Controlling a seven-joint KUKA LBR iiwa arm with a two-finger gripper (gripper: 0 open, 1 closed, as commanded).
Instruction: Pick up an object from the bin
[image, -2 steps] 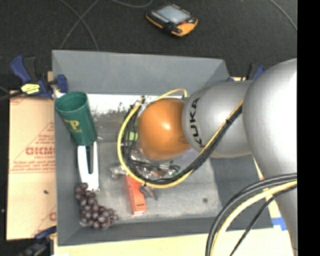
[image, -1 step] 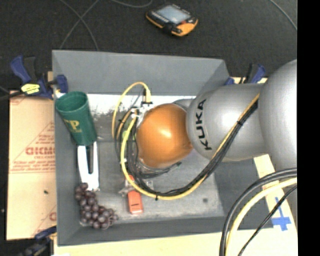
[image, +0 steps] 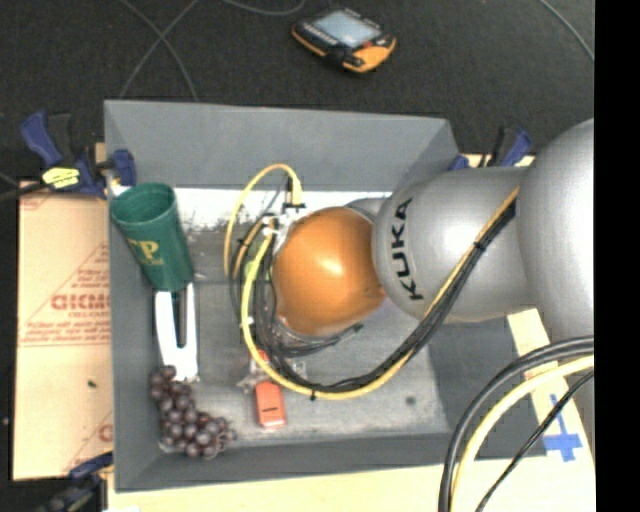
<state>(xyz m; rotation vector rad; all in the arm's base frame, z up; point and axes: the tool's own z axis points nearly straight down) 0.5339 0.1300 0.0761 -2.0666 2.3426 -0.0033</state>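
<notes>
My gripper (image: 257, 375) sticks out from under the arm's wrist at the bin's lower middle, mostly hidden from above. Just below it a small orange-red block (image: 269, 405) lies on the bin floor, very close to or touching the gripper's tip. To the left lies a white handle-shaped thing with a dark slot (image: 174, 334), lengthwise along the left wall.
A dark green plastic cup (image: 153, 235) lies tipped in the bin's upper left corner. A bunch of dark purple grapes (image: 184, 415) sits in the lower left corner. The arm, its orange cover and yellow-black cables hide the bin's middle and right.
</notes>
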